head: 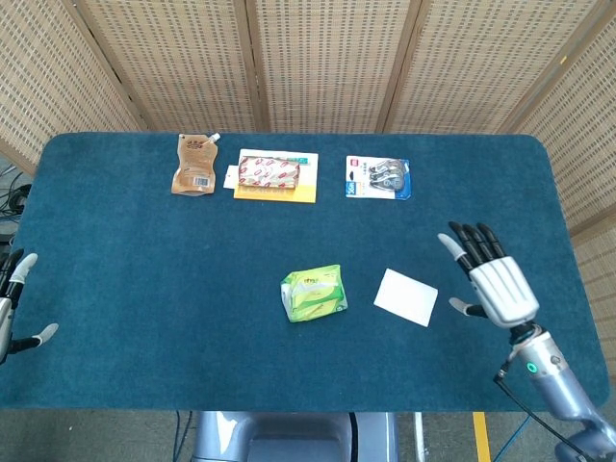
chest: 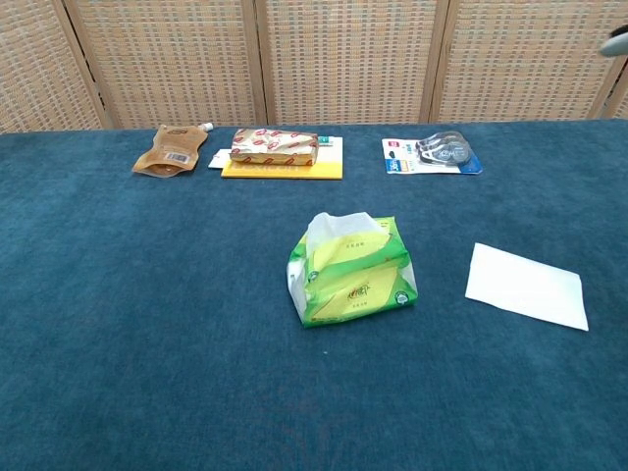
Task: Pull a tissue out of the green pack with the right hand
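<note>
The green tissue pack [head: 313, 294] [chest: 351, 271] lies near the middle of the blue table, with a white tissue tip poking from its top. A single white tissue [head: 406, 296] [chest: 527, 286] lies flat on the cloth to the right of the pack. My right hand [head: 489, 277] is open with fingers spread, right of the tissue and apart from it; in the chest view only a sliver of it [chest: 617, 40] shows at the top right edge. My left hand [head: 13, 303] is open at the far left edge of the table, holding nothing.
Along the back of the table lie a brown spout pouch [head: 195, 165] [chest: 173, 149], a red-patterned box on a yellow pad [head: 270, 172] [chest: 276, 146], and a blue blister card [head: 378, 178] [chest: 433, 154]. Wicker screens stand behind the table.
</note>
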Action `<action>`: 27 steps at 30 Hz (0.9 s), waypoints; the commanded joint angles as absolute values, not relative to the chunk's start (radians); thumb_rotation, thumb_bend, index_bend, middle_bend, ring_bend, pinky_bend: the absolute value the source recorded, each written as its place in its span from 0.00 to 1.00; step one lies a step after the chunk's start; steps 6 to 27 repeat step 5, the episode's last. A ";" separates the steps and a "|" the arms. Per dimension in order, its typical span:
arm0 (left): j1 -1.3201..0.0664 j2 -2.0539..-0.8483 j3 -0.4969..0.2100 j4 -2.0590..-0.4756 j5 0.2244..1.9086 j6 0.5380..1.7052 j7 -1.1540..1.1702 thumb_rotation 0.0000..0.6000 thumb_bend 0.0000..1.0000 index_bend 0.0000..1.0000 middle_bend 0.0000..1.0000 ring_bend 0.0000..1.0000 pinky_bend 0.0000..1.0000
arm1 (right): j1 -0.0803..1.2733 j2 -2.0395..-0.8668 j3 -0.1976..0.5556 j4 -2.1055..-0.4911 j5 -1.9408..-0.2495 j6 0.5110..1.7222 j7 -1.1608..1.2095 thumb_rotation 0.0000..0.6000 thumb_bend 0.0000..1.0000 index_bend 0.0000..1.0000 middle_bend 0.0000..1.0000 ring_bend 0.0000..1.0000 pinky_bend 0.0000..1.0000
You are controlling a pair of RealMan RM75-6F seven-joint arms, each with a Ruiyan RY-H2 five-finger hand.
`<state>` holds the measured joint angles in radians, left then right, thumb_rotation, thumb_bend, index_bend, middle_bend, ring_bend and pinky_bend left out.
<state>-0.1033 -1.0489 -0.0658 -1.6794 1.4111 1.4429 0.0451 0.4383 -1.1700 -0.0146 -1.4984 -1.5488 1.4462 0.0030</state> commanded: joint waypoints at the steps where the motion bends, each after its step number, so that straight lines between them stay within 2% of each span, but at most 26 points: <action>1: -0.104 -1.056 -0.066 -1.668 1.421 1.449 0.041 1.00 0.00 0.00 0.00 0.00 0.00 | 0.361 -1.152 -0.040 -1.490 -1.542 1.499 0.043 1.00 0.00 0.00 0.00 0.00 0.00; 5: -0.100 -1.067 -0.063 -1.647 1.443 1.466 0.028 1.00 0.00 0.00 0.00 0.00 0.00 | 0.302 -1.170 -0.042 -1.474 -1.502 1.528 0.040 1.00 0.00 0.00 0.00 0.00 0.00; 27: -0.100 -1.067 -0.063 -1.647 1.443 1.466 0.028 1.00 0.00 0.00 0.00 0.00 0.00 | 0.302 -1.170 -0.042 -1.474 -1.502 1.528 0.040 1.00 0.00 0.00 0.00 0.00 0.00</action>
